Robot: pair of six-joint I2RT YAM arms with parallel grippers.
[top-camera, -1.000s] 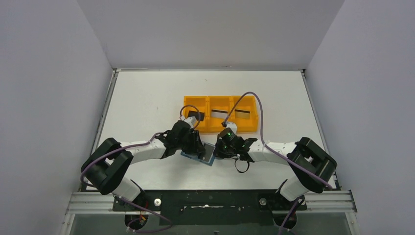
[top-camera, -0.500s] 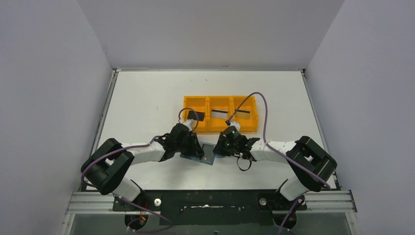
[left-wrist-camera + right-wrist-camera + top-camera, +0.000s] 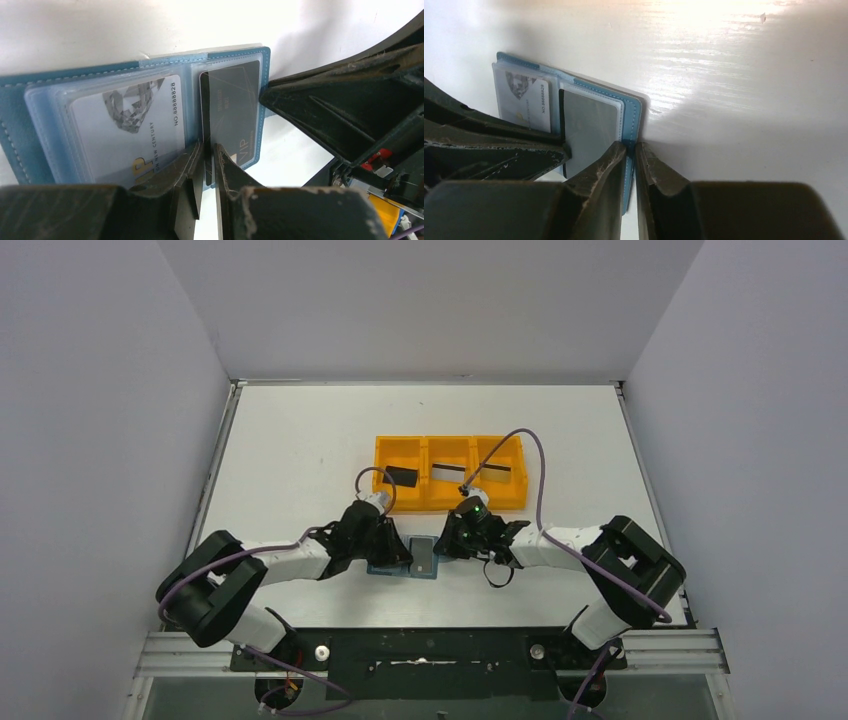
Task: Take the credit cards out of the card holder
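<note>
The teal-blue card holder (image 3: 423, 558) lies open on the table between my two grippers. In the left wrist view the card holder (image 3: 15, 105) shows a silver-grey VIP card (image 3: 130, 125) in its left clear pocket and a black card (image 3: 235, 110) on the right. My left gripper (image 3: 208, 148) is shut on the black card's near edge. My right gripper (image 3: 631, 146) is shut on the card holder's blue outer edge (image 3: 631, 115), with the dark card (image 3: 589, 130) just left of it. From above, the left gripper (image 3: 398, 556) and the right gripper (image 3: 441, 546) flank the holder.
The orange three-compartment tray (image 3: 450, 506) stands just behind the grippers. It holds a black card (image 3: 402, 476) on the left and one silver-grey and one gold striped card (image 3: 448, 472) (image 3: 502, 473). Purple cables loop over the tray. White walls bound the table.
The left arm has shifted left and toward the near edge. The card holder has turned from tilted to nearly square with the table. The right gripper has stayed on it.
</note>
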